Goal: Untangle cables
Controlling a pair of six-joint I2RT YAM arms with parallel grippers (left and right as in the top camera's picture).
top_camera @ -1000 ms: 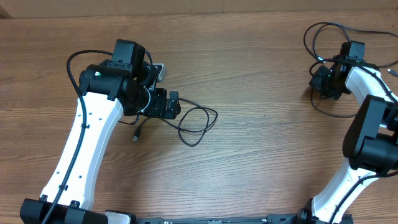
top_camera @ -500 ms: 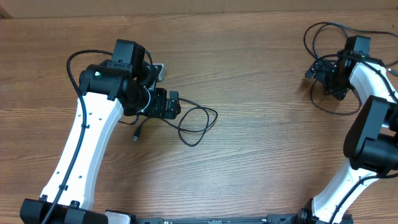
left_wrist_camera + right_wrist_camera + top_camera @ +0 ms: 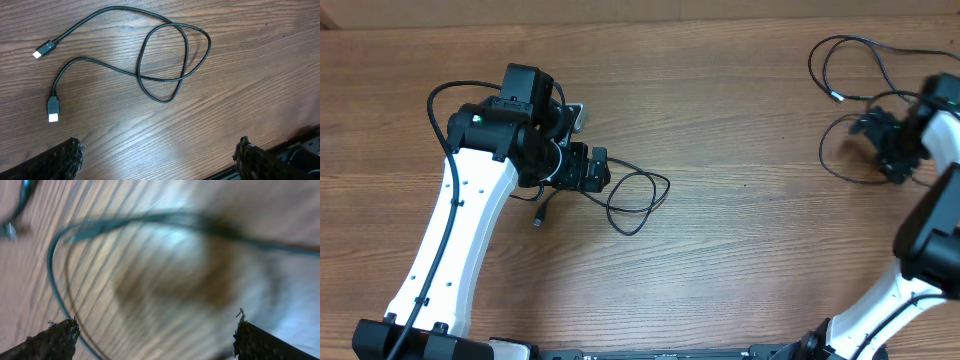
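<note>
Black cables (image 3: 140, 75) (image 3: 811, 62); two white arms (image 3: 460, 220) (image 3: 868, 305); one wooden table (image 3: 740, 250).

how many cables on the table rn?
At least 2. One cable looped beside the left arm, more cable sprawled at the far right; its loops might be one cable or separate cables, can't tell.

markings, legible: none. no text, label, brand, number or sign is showing clearly enough to be read in any of the three views.
</note>
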